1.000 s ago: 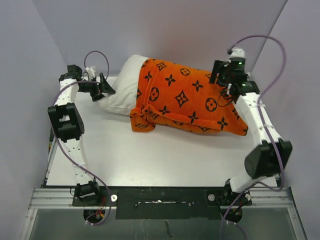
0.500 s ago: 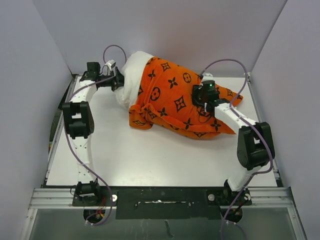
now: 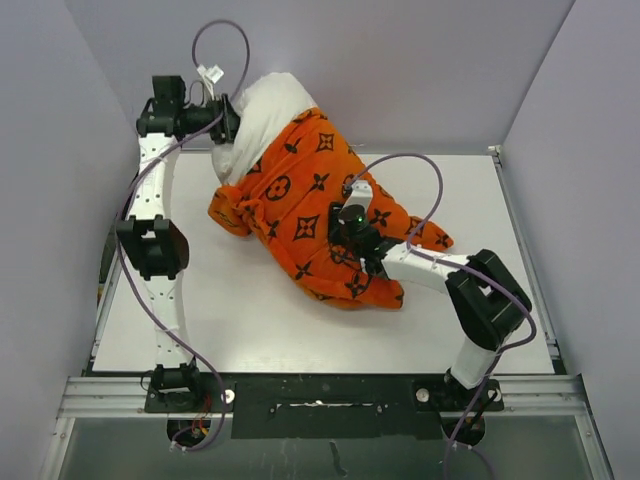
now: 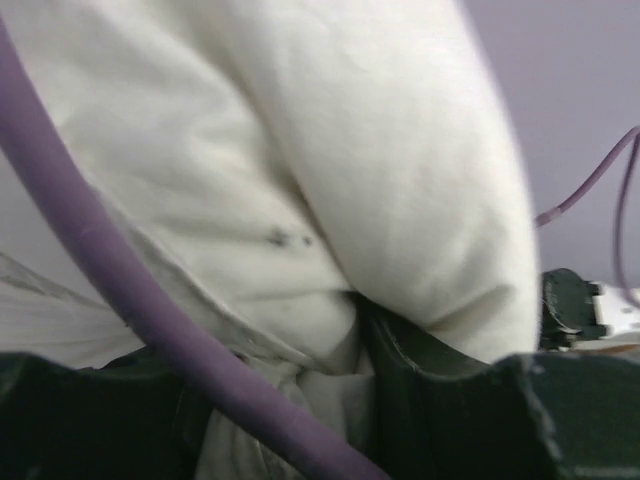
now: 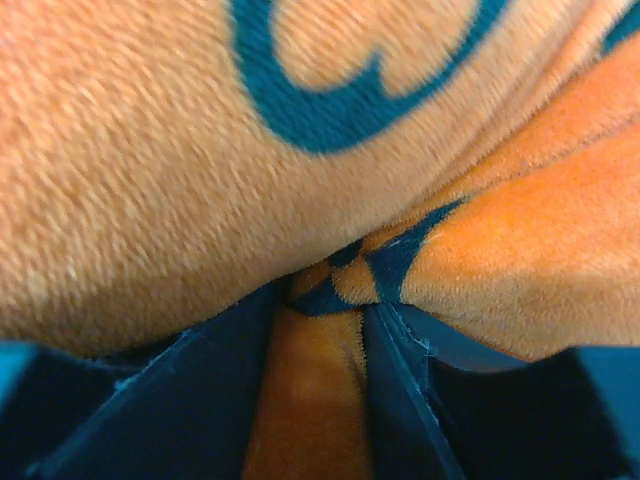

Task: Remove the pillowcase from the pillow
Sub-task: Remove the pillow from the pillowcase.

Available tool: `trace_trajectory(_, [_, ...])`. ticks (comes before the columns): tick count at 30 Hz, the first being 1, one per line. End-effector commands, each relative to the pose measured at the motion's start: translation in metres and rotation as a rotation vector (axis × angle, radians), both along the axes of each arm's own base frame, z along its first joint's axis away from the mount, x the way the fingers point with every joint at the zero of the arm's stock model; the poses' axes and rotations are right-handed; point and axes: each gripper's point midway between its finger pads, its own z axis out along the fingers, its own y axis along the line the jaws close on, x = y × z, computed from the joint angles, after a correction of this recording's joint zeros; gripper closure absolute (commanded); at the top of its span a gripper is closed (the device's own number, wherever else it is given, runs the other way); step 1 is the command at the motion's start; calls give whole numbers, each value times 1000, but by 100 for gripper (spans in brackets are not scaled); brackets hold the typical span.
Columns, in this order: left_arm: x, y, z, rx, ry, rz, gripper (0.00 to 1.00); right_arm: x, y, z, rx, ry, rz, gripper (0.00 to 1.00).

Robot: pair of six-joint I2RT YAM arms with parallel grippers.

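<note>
The white pillow sticks up at the back left, its lower part still inside the orange pillowcase with black motifs, which trails down to the right across the table. My left gripper is raised at the back and shut on the pillow's bare end; in the left wrist view white fabric bunches between the dark fingers. My right gripper lies low on the pillowcase and is shut on a fold of it; orange plush fills the gap between its fingers.
Grey walls close in the white table on the left, back and right. The left arm's purple cable loops above the pillow. A metal rail runs along the near edge by both arm bases.
The left gripper closed on the pillow's bare end and lifted it up and back. The right gripper moved left and nearer with the pillowcase, which has swung diagonal.
</note>
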Motion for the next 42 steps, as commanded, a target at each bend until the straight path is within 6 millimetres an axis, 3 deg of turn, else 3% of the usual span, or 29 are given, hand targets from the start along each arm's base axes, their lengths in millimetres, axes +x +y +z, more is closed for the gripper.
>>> trace_trajectory(1, [-106, -84, 151, 177, -631, -209, 100, -141, 113, -79, 132, 325, 491, 55])
trace_trajectory(4, [-138, -87, 226, 197, -939, -145, 100, -124, 126, -52, 153, 214, 511, 52])
trace_trajectory(7, [-196, -99, 285, 207, -1241, -127, 100, -105, 141, -21, 155, 106, 547, 49])
trace_trajectory(10, [-269, -117, 308, 124, -1305, -229, 100, -87, 153, 0, 160, 14, 560, 46])
trace_trajectory(12, [-295, -121, 309, 100, -1285, -272, 100, -76, 156, 6, 177, -13, 543, 41])
trace_trajectory(16, [-287, -111, 289, 208, -1247, -223, 100, -74, 148, 35, 200, -128, 533, 35])
trace_trajectory(21, [-277, -98, 259, 329, -1212, -186, 100, -131, 114, 81, 0, -377, 586, 24])
trace_trajectory(24, [-266, -91, 242, 392, -1180, -149, 100, -158, 92, 89, -68, -421, 605, 23])
trace_trajectory(26, [-263, -88, 220, 447, -1136, -174, 100, -165, 81, 95, -73, -438, 607, 23])
trace_trajectory(27, [-264, -85, 205, 482, -1107, -202, 95, -166, 78, 101, -64, -445, 604, 23])
trace_trajectory(28, [-267, -82, 188, 517, -1073, -251, 70, -168, 76, 108, -48, -457, 605, 22])
trace_trajectory(29, [-274, -78, 167, 551, -1041, -319, 37, -168, 76, 114, -37, -467, 604, 22])
trace_trajectory(30, [-288, -72, 139, 582, -991, -415, 10, -167, 76, 119, -29, -477, 603, 21])
trace_trajectory(31, [-298, -68, 122, 593, -973, -472, 3, -166, 77, 125, -24, -486, 611, 21])
trace_trajectory(32, [-307, -65, 98, 600, -946, -523, 2, -166, 80, 128, -23, -493, 620, 21])
trace_trajectory(33, [-319, -63, 91, 574, -969, -556, 2, -165, 83, 132, -21, -499, 628, 21])
trace_trajectory(36, [-344, -61, 96, 496, -1088, -561, 2, -162, 90, 138, -11, -509, 646, 22])
trace_trajectory(42, [-338, -69, 95, 494, -1149, -554, 2, -157, 91, 138, 9, -508, 630, 23])
